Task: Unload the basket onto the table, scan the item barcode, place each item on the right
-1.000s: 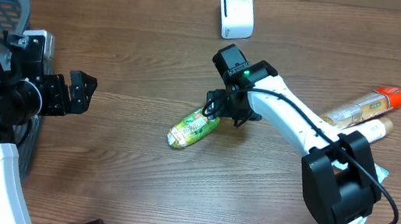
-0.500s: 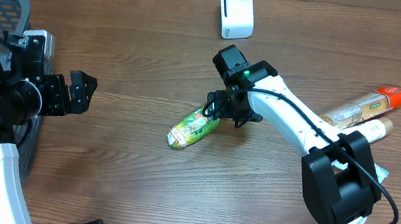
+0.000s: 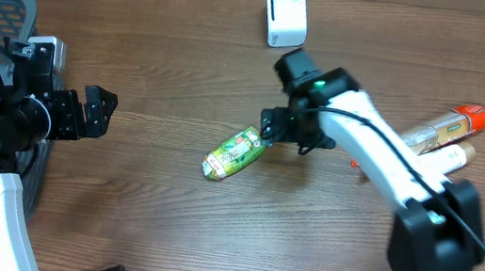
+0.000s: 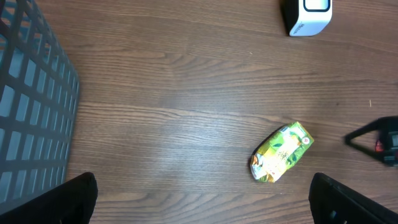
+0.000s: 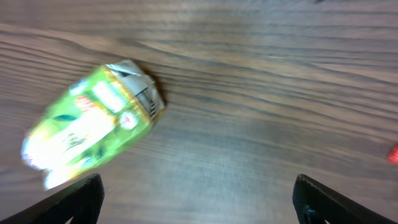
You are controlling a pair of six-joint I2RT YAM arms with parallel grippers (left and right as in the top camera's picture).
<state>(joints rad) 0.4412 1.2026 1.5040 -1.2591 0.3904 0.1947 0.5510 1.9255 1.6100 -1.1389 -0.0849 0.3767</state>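
Right pincer gapes, seemingly clear of green packet.

The brown wooden surface carries a green packet on its side near the middle and a white scanner upright toward the far edge. An orange-tipped package and a pale package lie together at the right.

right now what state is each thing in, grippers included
green packet: lying on its side on the table, not gripped
right gripper: open, empty, just by the packet's end
left gripper: open, empty, off to the left
white scanner: standing upright at the far edge
two long packs: lying side by side at the right
grey basket: at the left, contents not visible
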